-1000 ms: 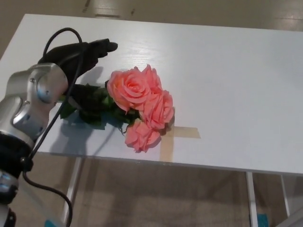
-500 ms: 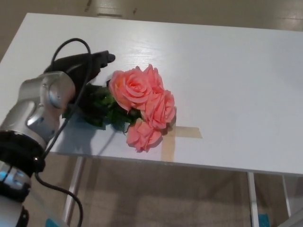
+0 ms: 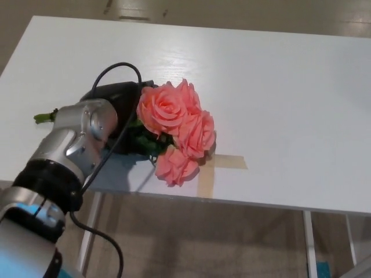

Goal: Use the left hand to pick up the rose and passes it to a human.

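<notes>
Rose (image 3: 177, 130) near table (image 3: 301, 110) front edge

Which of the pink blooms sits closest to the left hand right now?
The biggest bloom, the open one at the bunch's upper left, lies right beside the left hand. The smallest bloom at the table's near edge is farthest.

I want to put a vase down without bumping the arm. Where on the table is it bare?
The table is bare right of the rose and along the far edge. A tape strip lies by the near edge, beside the blooms. It is crowded on the left, where the left hand sits over the stem.
</notes>
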Controlling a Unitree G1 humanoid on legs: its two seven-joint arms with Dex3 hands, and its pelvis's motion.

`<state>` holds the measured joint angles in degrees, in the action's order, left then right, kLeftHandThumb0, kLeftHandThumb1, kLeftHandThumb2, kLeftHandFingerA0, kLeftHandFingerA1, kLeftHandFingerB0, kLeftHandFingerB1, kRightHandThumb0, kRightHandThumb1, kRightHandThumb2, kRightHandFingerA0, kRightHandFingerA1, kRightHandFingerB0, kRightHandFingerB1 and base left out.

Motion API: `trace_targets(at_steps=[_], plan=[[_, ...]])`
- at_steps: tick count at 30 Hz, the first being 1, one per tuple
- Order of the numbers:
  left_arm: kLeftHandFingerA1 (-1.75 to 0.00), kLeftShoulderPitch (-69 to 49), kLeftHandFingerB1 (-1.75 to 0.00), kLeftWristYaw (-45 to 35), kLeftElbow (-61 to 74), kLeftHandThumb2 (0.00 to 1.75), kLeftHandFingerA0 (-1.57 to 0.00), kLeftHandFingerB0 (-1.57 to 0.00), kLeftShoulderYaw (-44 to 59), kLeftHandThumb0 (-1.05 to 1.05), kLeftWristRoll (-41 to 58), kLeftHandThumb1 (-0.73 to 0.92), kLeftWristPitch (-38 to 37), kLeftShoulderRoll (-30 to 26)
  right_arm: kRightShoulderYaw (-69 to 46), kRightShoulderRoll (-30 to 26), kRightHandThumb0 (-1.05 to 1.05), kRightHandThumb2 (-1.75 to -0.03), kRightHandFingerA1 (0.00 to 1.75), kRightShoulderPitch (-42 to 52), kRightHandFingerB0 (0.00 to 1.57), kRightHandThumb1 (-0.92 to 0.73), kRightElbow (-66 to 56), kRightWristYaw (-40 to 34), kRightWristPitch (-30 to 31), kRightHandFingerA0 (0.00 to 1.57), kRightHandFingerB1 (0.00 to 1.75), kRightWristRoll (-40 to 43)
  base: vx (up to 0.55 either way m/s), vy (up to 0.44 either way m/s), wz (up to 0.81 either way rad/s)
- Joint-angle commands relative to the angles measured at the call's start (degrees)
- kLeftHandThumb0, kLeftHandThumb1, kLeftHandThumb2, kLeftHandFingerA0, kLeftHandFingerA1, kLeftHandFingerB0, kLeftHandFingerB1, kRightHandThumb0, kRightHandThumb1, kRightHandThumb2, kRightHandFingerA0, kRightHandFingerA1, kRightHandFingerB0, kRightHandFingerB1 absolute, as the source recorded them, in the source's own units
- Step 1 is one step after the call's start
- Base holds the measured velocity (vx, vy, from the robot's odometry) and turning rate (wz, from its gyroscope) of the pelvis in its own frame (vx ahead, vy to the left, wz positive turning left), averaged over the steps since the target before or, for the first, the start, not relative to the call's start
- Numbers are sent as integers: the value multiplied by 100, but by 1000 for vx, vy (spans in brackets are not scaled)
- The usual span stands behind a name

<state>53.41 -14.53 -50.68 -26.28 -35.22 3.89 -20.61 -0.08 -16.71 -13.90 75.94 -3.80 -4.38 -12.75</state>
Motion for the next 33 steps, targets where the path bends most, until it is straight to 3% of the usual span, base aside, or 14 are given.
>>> trace_targets(at_steps=[1,5,6,7,8,9,10,11,13,17,18,21,23,33], plan=[[-17,54,-23,134,-268,72,0,0,-73,-50,-84,34,25,107,-10,-26,-33,-72,54,11,49,-58,1,77,69,66,47,44,0,0,0],[-20,88,-18,249,-642,70,-7,-7,-121,-55,-123,36,-1,135,-27,-51,-33,-73,53,-21,49,-58,-2,121,72,65,47,54,0,0,0],[-33,133,-24,281,-777,69,-6,-5,-164,-52,-161,34,0,143,-26,-50,-33,-73,53,-33,49,-58,-4,122,79,65,47,50,0,0,0],[-38,205,-33,293,-925,66,-19,-8,-204,-48,-190,43,38,165,-26,-47,-33,-73,53,-49,49,-58,-6,117,90,65,47,46,0,0,0],[-38,254,-28,292,-1025,58,-52,-20,-208,-36,-174,59,66,187,-27,-48,-33,-73,53,-59,49,-58,-8,113,93,65,47,44,0,0,0],[-38,293,-28,290,-1109,58,-52,-20,-199,-36,-139,59,83,208,-26,-50,-33,-73,53,-67,49,-58,-8,111,91,65,47,41,0,0,0],[-62,352,-32,276,-1231,61,-93,-33,-186,-30,-95,70,97,235,-20,-52,-33,-73,53,-80,49,-58,-13,100,83,65,47,33,0,0,0],[-79,382,-35,285,-1296,62,-109,-43,-215,-26,-115,73,89,236,-25,-44,-33,-73,53,-90,49,-58,-12,98,85,65,47,38,0,0,0],[-86,419,-41,219,-1338,62,-122,-55,-337,-20,-191,73,73,227,-38,-48,-33,-73,53,-83,49,-58,-11,115,65,65,47,50,0,0,0],[-105,416,-41,165,-1317,59,-103,-54,-410,-17,-182,68,177,279,-39,-36,-33,-73,53,-57,49,-58,-10,121,56,65,47,50,0,0,0],[-109,382,-37,233,-1290,60,-93,-43,-392,-16,-162,68,156,276,-40,-35,-33,-73,53,-55,49,-58,-8,122,59,65,47,50,0,0,0],[-112,284,-37,420,-1190,60,-90,-41,-333,-18,-122,68,113,266,-36,-28,-33,-73,53,-56,49,-58,-2,119,71,65,47,43,0,0,0],[-127,134,-37,769,-1087,61,-67,-42,-256,-19,-92,69,-3,268,-18,-33,-24,-59,45,-56,52,-66,-4,123,68,68,39,25,0,0,0],[-140,-96,-40,1738,-884,62,-63,-53,123,-19,2,68,-417,312,8,-52,-24,-59,44,-50,52,-67,-6,156,52,68,38,16,0,0,0]])
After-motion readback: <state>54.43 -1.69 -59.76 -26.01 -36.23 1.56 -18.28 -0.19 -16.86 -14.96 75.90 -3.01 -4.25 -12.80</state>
